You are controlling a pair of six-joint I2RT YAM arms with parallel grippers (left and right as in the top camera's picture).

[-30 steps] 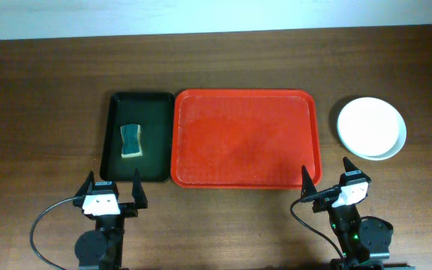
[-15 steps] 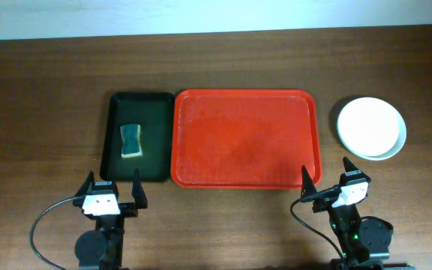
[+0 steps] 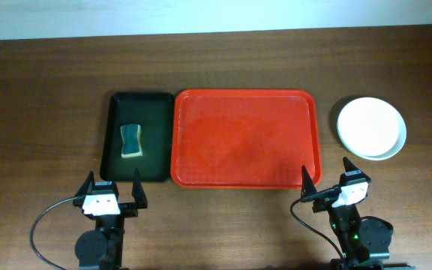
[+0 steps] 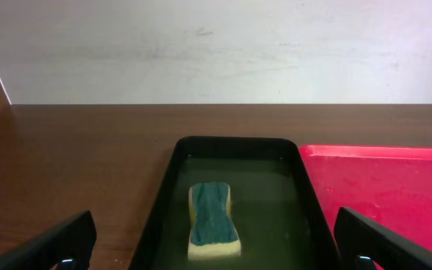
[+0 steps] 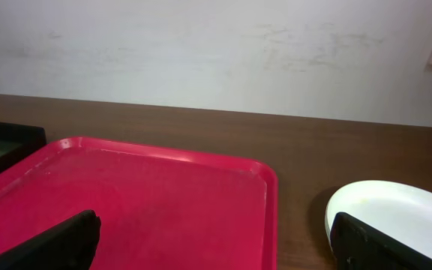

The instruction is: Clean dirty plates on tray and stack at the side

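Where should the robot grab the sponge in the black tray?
Grab the sponge across its thin middle, probably coming straight down from above with the left gripper, which is nearest. It lies flat in the black tray with its long sides facing left and right, so a finger fits on each side.

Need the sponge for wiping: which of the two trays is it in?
The smaller black tray, left of the red tray. The sponge lies flat in it; the red tray has no sponge.

ahead of my right jaws: tray (image 3: 246,139) at 11 o'clock, plates (image 3: 372,127) at 1, open tabletop (image 3: 328,112) lane at 12.
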